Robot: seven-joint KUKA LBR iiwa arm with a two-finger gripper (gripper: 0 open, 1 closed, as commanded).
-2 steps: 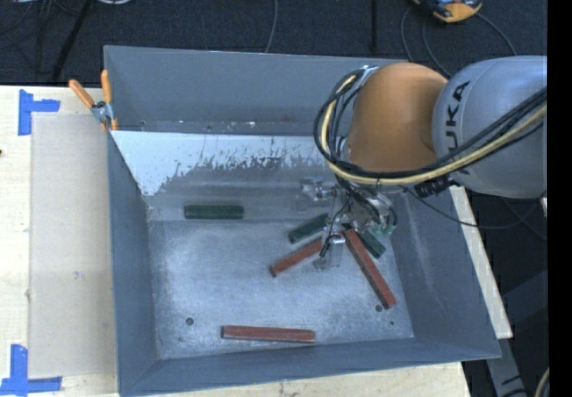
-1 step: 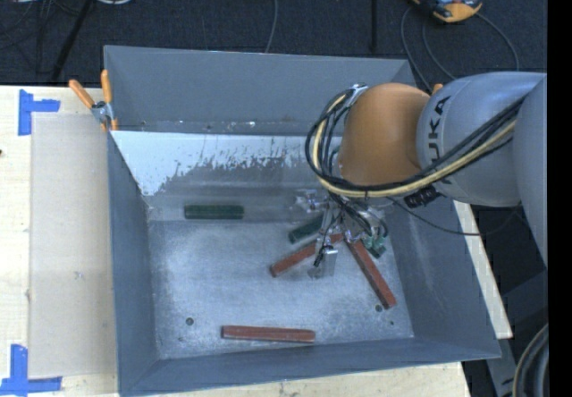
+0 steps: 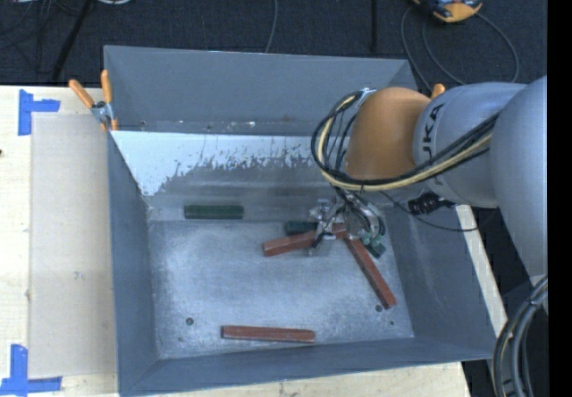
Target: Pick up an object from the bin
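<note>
My gripper (image 3: 335,227) sat low in the grey metal bin (image 3: 268,91), towards its right side and near the back wall. It was over the spot where two brown sticks came together. One brown stick (image 3: 286,247) ran left from me, nearly flat across the floor. The other, longer brown stick (image 3: 374,274) slanted away to the front right. A small dark green block (image 3: 298,227) lay just beside me on the left, touching or nearly touching the first stick.

Well apart lay a dark green bar (image 3: 213,212) by the back wall and a third brown stick (image 3: 268,333) near the front wall.

To do this step well, I judged that I should settle on one stick only and close across its narrow width, away from the crossing. Otherwise the second stick or the green block might be pinched too, or levered askew. A straight lift would then keep the long piece from swinging against the wall.

Much was hidden. My orange wrist cover (image 3: 384,131) and looped cables (image 3: 335,149) hung above the working end (they overhung part of the back right of the bin). I could not tell whether my jaws were spread or pressed together, or whether anything sat between them. A greenish bit at my right side was too small to name.
</note>
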